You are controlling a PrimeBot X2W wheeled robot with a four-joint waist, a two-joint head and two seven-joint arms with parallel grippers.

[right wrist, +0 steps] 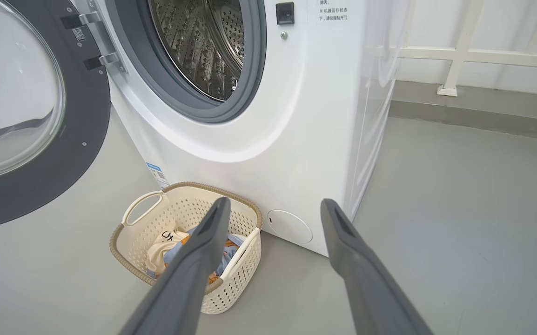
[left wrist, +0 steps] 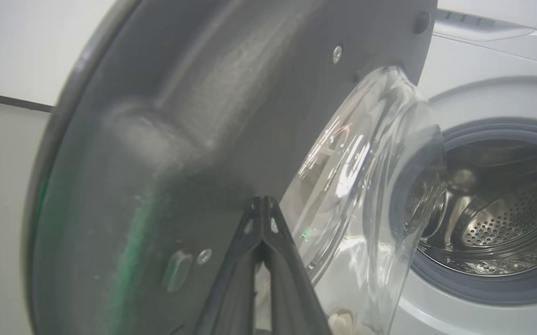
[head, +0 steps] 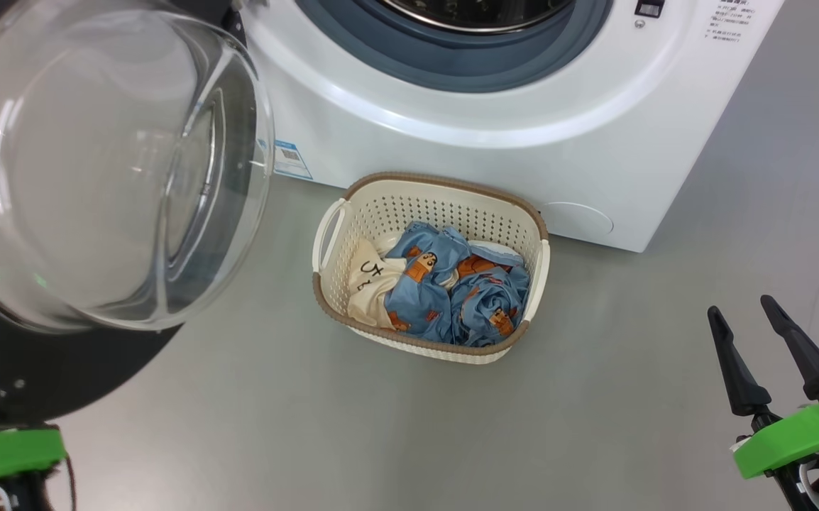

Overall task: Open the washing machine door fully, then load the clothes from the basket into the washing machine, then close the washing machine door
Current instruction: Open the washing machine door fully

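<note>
The washing machine [head: 523,142] has its door [head: 111,163] swung open to the left, glass bowl bulging toward me, and its steel drum [right wrist: 198,42] is exposed. On the floor in front stands the basket [head: 445,183] holding the clothes [head: 452,284]: blue printed pieces and a cream one. My left gripper [left wrist: 261,202] is shut with nothing in it, tips against the door's [left wrist: 180,139] dark inner face beside the glass. At the lower right my right gripper [head: 741,306] is open and empty, well right of the basket. In its wrist view the right gripper [right wrist: 275,203] points at the machine's lower front.
Bare grey floor [head: 629,397] spreads in front of and to the right of the machine. A white railing [right wrist: 459,51] and wall stand behind, to the machine's right. The open door overhangs the floor left of the basket. A blue label [head: 290,160] marks the machine's lower left corner.
</note>
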